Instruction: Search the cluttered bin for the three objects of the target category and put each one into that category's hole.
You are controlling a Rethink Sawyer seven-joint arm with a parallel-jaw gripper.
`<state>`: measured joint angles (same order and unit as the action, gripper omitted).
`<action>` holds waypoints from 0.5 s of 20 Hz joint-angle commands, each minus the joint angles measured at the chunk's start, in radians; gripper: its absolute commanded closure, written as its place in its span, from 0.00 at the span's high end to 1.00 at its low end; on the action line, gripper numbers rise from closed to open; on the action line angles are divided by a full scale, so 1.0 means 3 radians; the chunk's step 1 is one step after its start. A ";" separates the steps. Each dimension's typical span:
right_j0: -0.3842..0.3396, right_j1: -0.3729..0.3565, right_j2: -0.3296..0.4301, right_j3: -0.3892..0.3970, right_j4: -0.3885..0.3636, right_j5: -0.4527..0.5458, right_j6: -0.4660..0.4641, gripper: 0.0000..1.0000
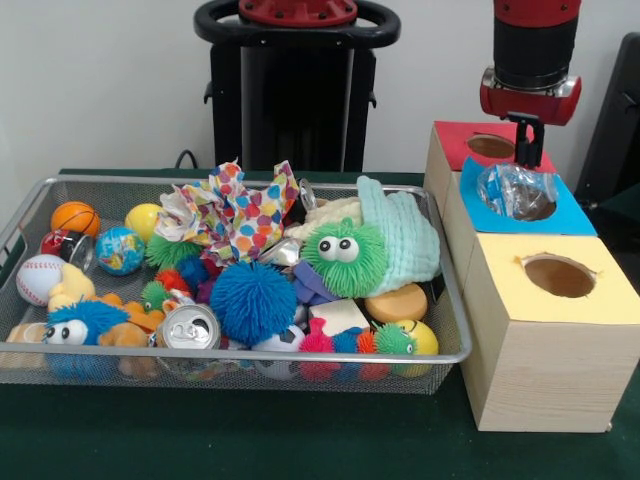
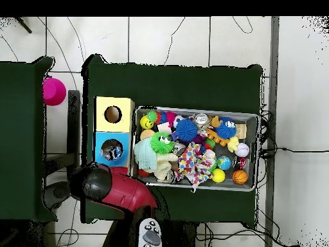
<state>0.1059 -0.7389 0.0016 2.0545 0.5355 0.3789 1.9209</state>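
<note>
The claw [image 1: 524,128] hangs directly above a crumpled clear plastic item [image 1: 515,190] lodged in the hole [image 1: 522,199]; the claw is closed.

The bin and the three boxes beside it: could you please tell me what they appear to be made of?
The bin looks like silver metal wire mesh: fine see-through grid, shiny thick rim. The boxes seem pale unfinished wood, with faint grain, and their red, blue and yellow tops look like matte paper or card, though that is uncertain.
</note>
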 commanded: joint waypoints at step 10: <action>-0.0072 0.0617 -0.0086 -0.0559 0.0097 -0.0700 0.0749 0.00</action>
<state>0.1065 -0.7357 -0.0010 2.0496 0.5357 0.3852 1.9209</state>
